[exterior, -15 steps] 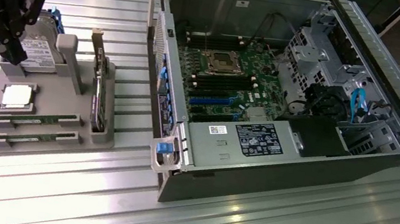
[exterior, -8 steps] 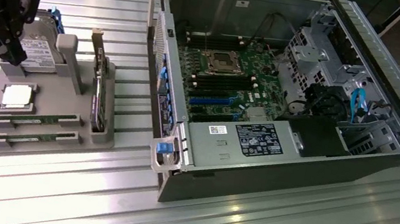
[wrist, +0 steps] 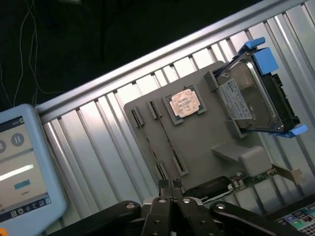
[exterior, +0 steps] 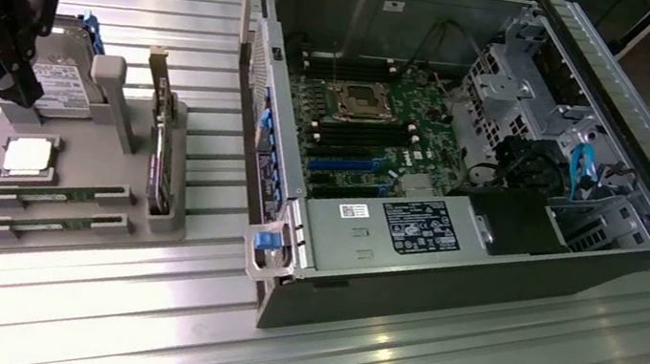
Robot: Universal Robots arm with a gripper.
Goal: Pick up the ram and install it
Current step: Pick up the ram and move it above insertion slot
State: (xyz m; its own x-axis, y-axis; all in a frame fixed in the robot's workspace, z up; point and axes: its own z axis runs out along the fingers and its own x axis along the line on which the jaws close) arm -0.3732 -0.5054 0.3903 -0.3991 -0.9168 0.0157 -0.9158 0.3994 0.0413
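Note:
Two green ram sticks lie side by side in slots at the front of a grey holder tray (exterior: 100, 134): one ram (exterior: 53, 194) and its twin (exterior: 48, 225). In the wrist view they appear edge-on as thin strips, ram (wrist: 169, 140) and twin (wrist: 147, 145). My black gripper (exterior: 24, 95) hangs at the exterior view's left over the far end of the tray, near the hard drive (exterior: 60, 87), well back from the ram sticks. In the wrist view the gripper (wrist: 170, 185) is shut with nothing between its fingers.
The tray also holds a square silver processor (exterior: 28, 156), a blue-framed hard drive (wrist: 248, 98) and a dark expansion card (exterior: 160, 148) standing on edge. An open computer case (exterior: 548, 240) with its motherboard (exterior: 366, 130) lies on the exterior view's right. A touchscreen pendant (wrist: 22, 167) sits beyond the table's edge.

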